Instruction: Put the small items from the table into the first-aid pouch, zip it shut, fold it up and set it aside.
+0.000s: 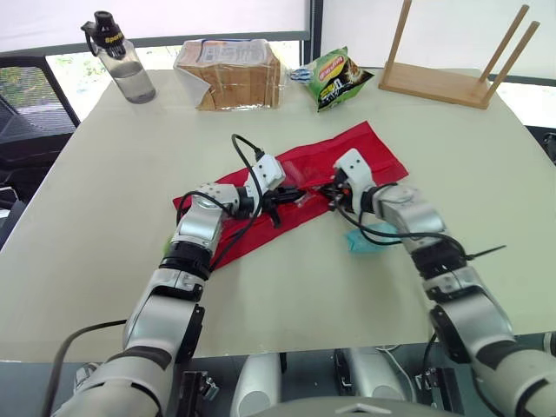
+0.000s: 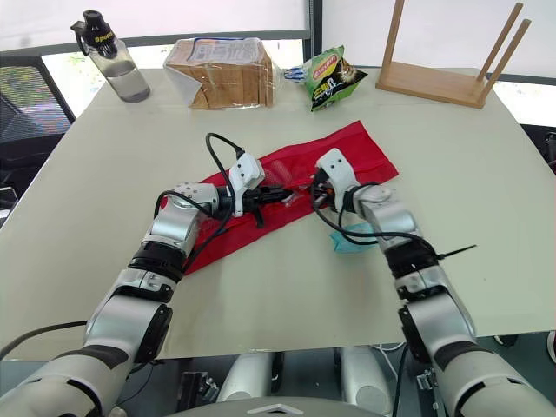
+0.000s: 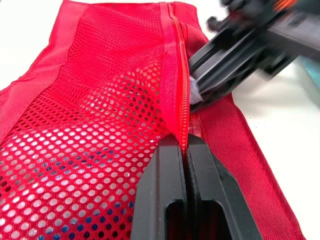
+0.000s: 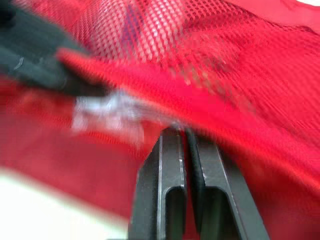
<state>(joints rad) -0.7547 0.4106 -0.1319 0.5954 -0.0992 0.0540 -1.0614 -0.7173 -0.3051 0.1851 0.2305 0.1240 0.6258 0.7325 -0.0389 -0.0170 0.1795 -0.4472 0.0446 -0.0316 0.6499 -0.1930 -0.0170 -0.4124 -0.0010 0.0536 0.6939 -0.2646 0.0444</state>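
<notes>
Red first-aid pouch (image 1: 347, 161): fabric, spread out flat, lying diagonally across the middle of the table (image 1: 104, 217). Its mesh panel (image 3: 100, 125) faces up, with the zipper (image 3: 181, 75) running along one side. Bluish and white contents show through the mesh.
Teal small item (image 1: 360, 241): flat, on the table near the pouch's nearer edge.

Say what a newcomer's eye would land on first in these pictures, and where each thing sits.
The red pouch lies in the middle of the table, with the left gripper and right gripper meeting over it, both pinched shut on its zip edge. A teal packet lies beside the right arm, outside the pouch. Along the far edge sit a bottle, bread, a green snack bag and a wooden rack.
</notes>
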